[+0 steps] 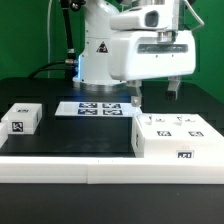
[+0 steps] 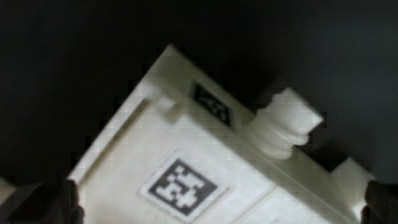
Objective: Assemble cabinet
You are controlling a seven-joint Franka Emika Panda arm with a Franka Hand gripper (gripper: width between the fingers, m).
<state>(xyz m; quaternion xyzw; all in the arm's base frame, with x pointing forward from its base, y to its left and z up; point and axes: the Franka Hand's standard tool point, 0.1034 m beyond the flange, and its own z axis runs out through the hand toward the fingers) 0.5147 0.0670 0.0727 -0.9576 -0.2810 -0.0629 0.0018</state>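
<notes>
- A small part (image 1: 22, 118), a white block with a black-and-white tag on its front, sits on the black table (image 1: 70, 135) at the exterior view's left, right beside the white border.
- The marker board (image 1: 100, 107) lies flat near the middle of the table, in front of the white robot base (image 1: 98, 55), which carries a triangular warning sticker.
- The gripper (image 1: 155, 95) hangs to the right of the board, released. Its two fingers (image 2: 39, 205) are spread wide and hold nothing.
- The gripper hovers over the rear edge of the cabinet (image 1: 178, 138). Whether a fingertip touches the box cannot be told.
- The cabinet, a large white box, rests on the table at the exterior view's right, near the front edge. It has tags on its top and one on its front face.
- In the wrist view the cabinet lies at a slant below the spread fingers. A tag (image 2: 178, 185) shows on its face and a rounded white stub (image 2: 285, 122) stands out from it.
</notes>
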